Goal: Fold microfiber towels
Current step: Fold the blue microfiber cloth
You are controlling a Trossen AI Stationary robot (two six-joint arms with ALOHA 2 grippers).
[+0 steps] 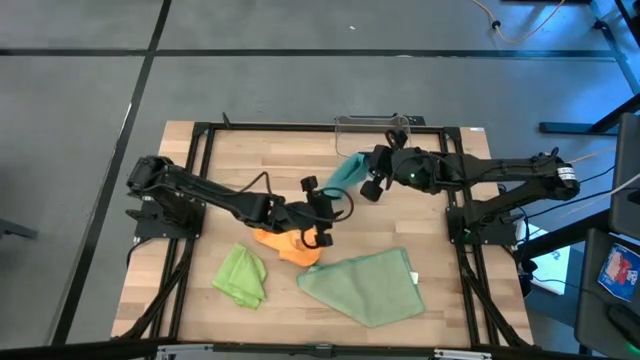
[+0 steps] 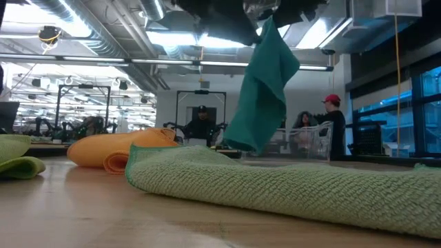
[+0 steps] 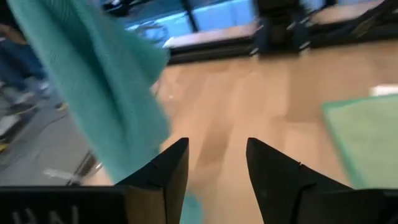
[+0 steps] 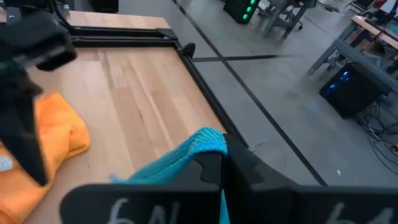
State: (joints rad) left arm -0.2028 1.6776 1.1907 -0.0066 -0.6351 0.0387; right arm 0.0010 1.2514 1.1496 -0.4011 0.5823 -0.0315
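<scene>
The right pincer [image 1: 372, 186] is clamped on the teal towel [image 1: 347, 172], holding it by one corner above the far middle of the table [image 1: 440, 245]; in the low view the cloth [image 2: 263, 86] hangs down in a loose drape from the pincer overhead, its lower edge close to the wood; the clear plastic bin [image 1: 372, 125] stands just beyond it at the table's far edge. The left pincer [image 1: 322, 215] hovers over the table's centre with its fingers [image 3: 163, 169] apart and nothing between them, just beside the hanging teal cloth and above the orange towel [image 1: 285, 245]; that orange towel lies bunched on the wood. The lime green towel [image 1: 243, 274] lies crumpled near the front left; the larger sage green towel [image 1: 368, 285] lies mostly flat near the front right, close beside the orange one; whether they touch cannot be told.
</scene>
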